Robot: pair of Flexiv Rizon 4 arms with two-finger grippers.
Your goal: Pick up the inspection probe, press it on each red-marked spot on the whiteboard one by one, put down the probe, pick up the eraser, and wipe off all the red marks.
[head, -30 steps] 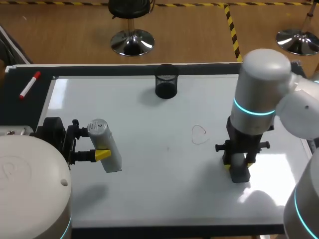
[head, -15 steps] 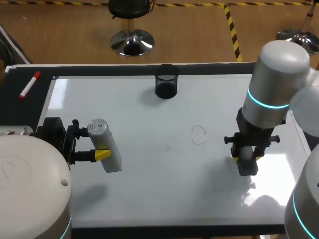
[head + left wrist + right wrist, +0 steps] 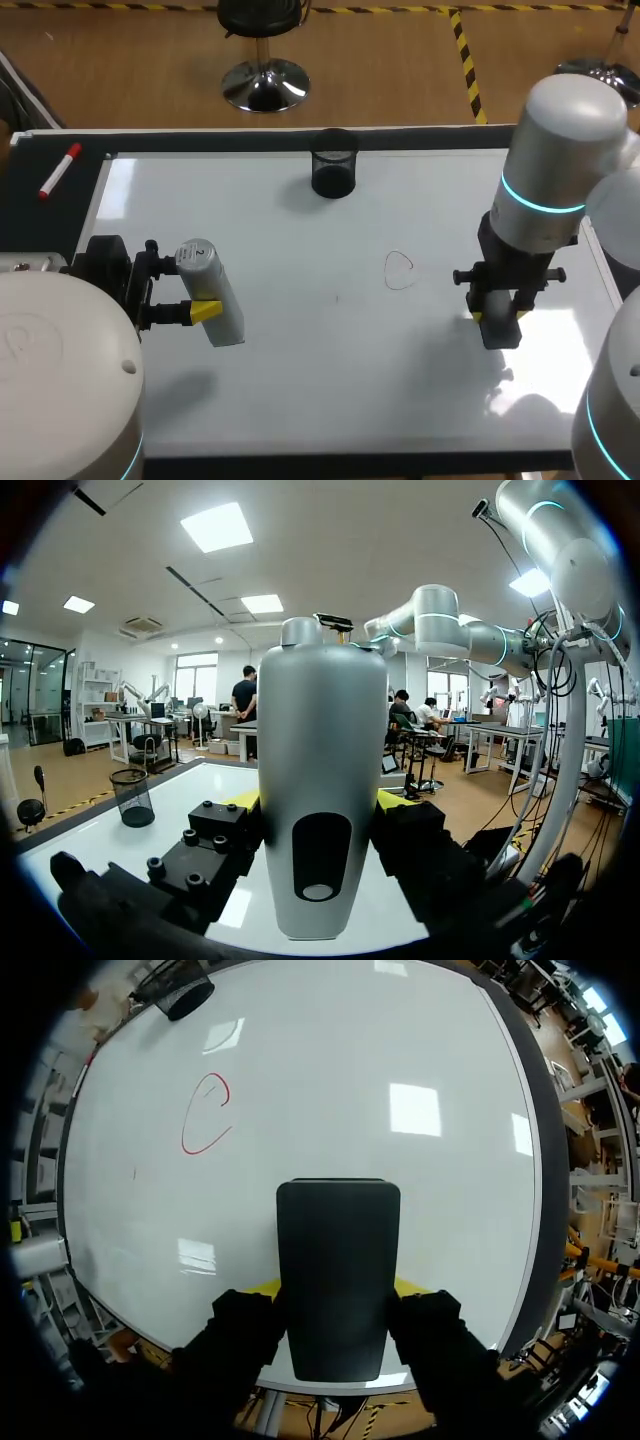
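Starting on the left, what has that arm got?

Its end effector point(image 3: 190, 289) is closed on the probe point(image 3: 214, 296), a grey cylinder with a rounded cap. One yellow tip sits on each flank, and the probe is held tilted in the air near the left edge of the whiteboard point(image 3: 300, 380).

Is the probe touching the board?

No, it is held well above it. The head view shows a shadow under it, and the wrist view shows only its grey body between the fingers.

And the right arm?

That end effector point(image 3: 497, 316) grips the eraser point(image 3: 338, 1260), a black block, with the fingers pressed against its two long sides. It hangs over the right part of the whiteboard, pointing down.

Is the eraser on the surface?

No, it is held clear of the board.

Where is the red mark?

One thin red loop point(image 3: 205, 1115) is drawn near the middle of the board. It lies ahead of the eraser in the right wrist view and to its left in the head view, apart from it.

Anything else on the desk point(image 3: 50, 220)?

A black mesh cup point(image 3: 334, 172) stands upright at the far edge of the board. A red-capped marker point(image 3: 59, 171) lies on the dark strip beyond the board's left corner.
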